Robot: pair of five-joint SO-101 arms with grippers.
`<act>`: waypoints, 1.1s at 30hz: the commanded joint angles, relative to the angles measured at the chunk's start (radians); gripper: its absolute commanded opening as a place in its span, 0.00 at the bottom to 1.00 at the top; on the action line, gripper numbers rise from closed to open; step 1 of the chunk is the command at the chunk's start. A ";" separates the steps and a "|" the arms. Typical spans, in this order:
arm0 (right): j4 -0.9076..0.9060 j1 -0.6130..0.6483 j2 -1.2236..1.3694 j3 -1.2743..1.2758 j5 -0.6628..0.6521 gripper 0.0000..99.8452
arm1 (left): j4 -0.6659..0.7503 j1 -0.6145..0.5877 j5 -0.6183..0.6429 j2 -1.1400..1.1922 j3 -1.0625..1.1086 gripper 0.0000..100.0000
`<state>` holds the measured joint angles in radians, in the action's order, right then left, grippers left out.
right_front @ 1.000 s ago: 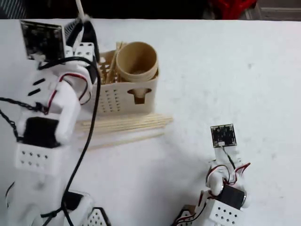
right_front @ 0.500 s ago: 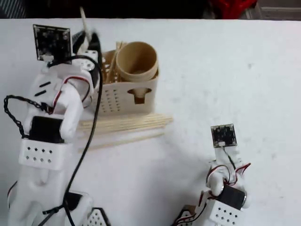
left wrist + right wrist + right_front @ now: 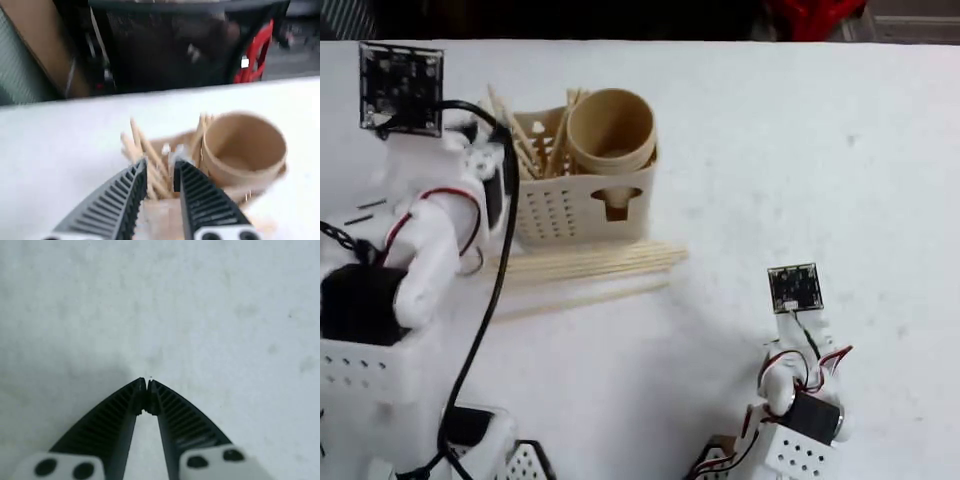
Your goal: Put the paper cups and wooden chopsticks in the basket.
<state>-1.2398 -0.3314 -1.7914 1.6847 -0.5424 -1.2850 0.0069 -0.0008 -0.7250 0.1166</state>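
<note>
From the high view, the white perforated basket [image 3: 570, 205] stands toward the far left part of the white table [image 3: 820, 150]. The nested paper cups [image 3: 612, 128] sit upright in its right end. A bunch of wooden chopsticks [image 3: 523, 140] leans in its left end, tips poking above the rim. A bundle of loose chopsticks [image 3: 590, 262] lies flat on the table just in front of the basket, parallel to its front wall. The left arm [image 3: 410, 240] rises beside the basket's left end, its camera board above the corner. The right arm [image 3: 798, 400] is folded at the near edge, well apart from the basket.

In the left wrist view, the left gripper [image 3: 159, 165] hangs above the basket's chopstick end. Its fingers are parted by a narrow gap with nothing between them. The leaning chopsticks fan out just past its tips, and the cups stand beside them.

In the right wrist view, the right gripper [image 3: 146, 385] has its fingertips pressed together, empty, over bare table.
</note>
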 commanded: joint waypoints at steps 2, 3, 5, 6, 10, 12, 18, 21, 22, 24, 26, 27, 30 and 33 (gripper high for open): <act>0.015 0.005 -0.008 0.006 0.011 0.02 | -0.212 0.008 -0.143 -0.012 -0.038 0.10; 0.015 0.005 -0.008 0.006 0.011 0.02 | -0.226 0.030 -0.196 -0.012 -0.017 0.10; 0.015 0.005 -0.008 0.006 0.011 0.02 | -0.242 0.074 -0.292 -0.019 0.052 0.10; 0.015 0.005 -0.008 0.006 0.011 0.02 | -0.258 0.107 -0.334 -0.019 0.092 0.10; 0.015 0.005 -0.008 0.006 0.011 0.02 | -0.293 0.231 -0.476 -0.019 0.267 0.10; 0.015 0.005 -0.008 0.006 0.011 0.02 | -0.284 0.286 -0.511 -0.012 0.364 0.10; 0.015 0.005 -0.008 0.006 0.011 0.02 | 0.018 0.394 -0.618 -0.010 0.695 0.10; 0.015 0.005 -0.008 0.006 0.011 0.02 | 0.184 0.394 -0.628 0.004 0.809 0.11; 0.015 0.005 -0.008 0.006 0.011 0.02 | 0.222 0.394 -0.631 0.025 0.827 0.11; 0.015 0.005 -0.008 0.006 0.011 0.02 | 0.276 0.400 -0.631 0.094 0.842 0.15; 0.015 0.005 -0.008 0.006 0.011 0.02 | 0.313 0.401 -0.632 0.189 0.836 0.18; 0.015 0.005 -0.008 0.006 0.011 0.02 | 0.331 0.401 -0.632 0.240 0.824 0.18; 0.015 0.005 -0.008 0.006 0.011 0.02 | 0.384 0.401 -0.634 0.387 0.764 0.17; 0.015 0.005 -0.008 0.006 0.011 0.02 | 0.408 0.401 -0.634 0.522 0.678 0.17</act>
<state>-1.2398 -0.3314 -1.7914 1.6847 -0.5424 -0.9260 0.3966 -0.6222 -0.3521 0.9129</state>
